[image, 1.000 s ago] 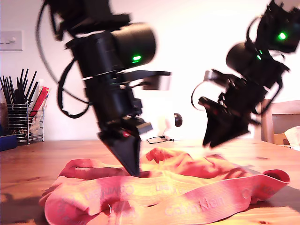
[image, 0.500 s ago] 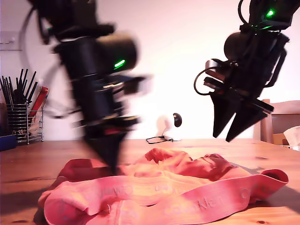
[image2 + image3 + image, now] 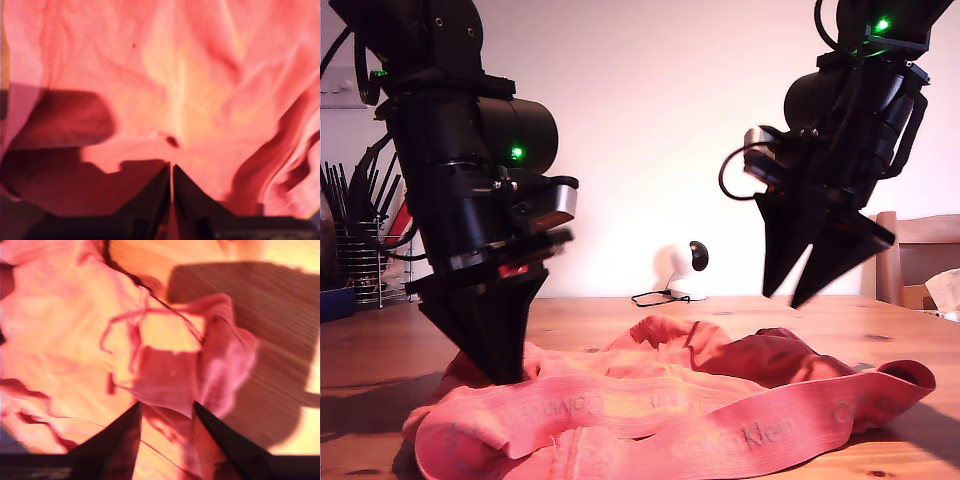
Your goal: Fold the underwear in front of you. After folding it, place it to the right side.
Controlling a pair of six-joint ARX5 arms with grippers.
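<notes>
- Exterior view: the underwear (image 3: 670,405) is spread crumpled on the wooden table (image 3: 380,350). One gripper (image 3: 505,378) at the exterior view's left is set tip-down on the cloth; the other (image 3: 792,296) is held above it, jaws parted, nothing held.
- First wrist view: my first gripper (image 3: 172,170) is seen nearly closed against the cloth; whether cloth is pinched cannot be told.
- Second wrist view: my second gripper (image 3: 166,412) is seen open, empty, above a folded cloth edge.

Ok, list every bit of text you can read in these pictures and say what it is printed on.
"Klein": right way up on the waistband of the underwear, toward the exterior view's right.
Fainter lettering further along the waistband, toward the exterior view's left: too washed out to read.
Nothing else in any view carries readable text.
</notes>
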